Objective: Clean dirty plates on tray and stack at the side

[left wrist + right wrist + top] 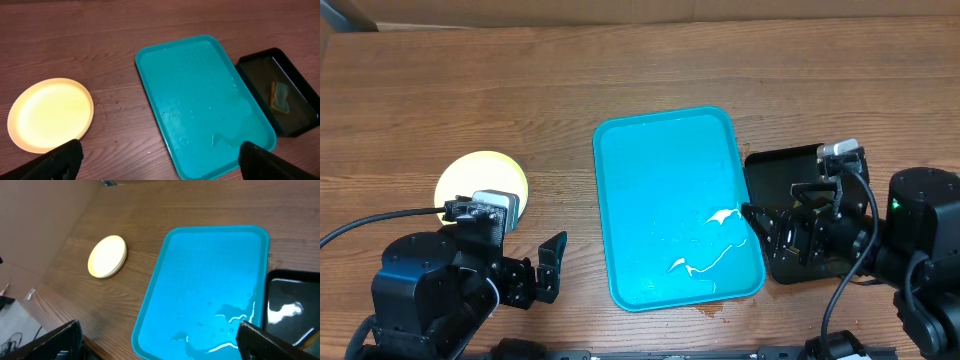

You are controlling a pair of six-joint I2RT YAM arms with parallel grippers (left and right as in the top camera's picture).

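The plates (480, 178) sit in a stack on the left part of the desk (440, 80), well apart from the blue tray (655, 170), which lies bare in the middle with a wet film pooled toward its near right corner. How many plates are in the stack cannot be told from above. The left claw (549, 268) hangs released just beside the stack on its near right side, grasping nothing. The right claw (761, 232) is spread wide and empty too, above the left edge of the black tray (782, 160), where a sponge (280, 97) lies. The plates look thin, stiff and light, probably plastic, and likely slick if damp from wiping. The sensible hold is the raised rim, one finger under the lip and one on top, since the flat middle gives no purchase.
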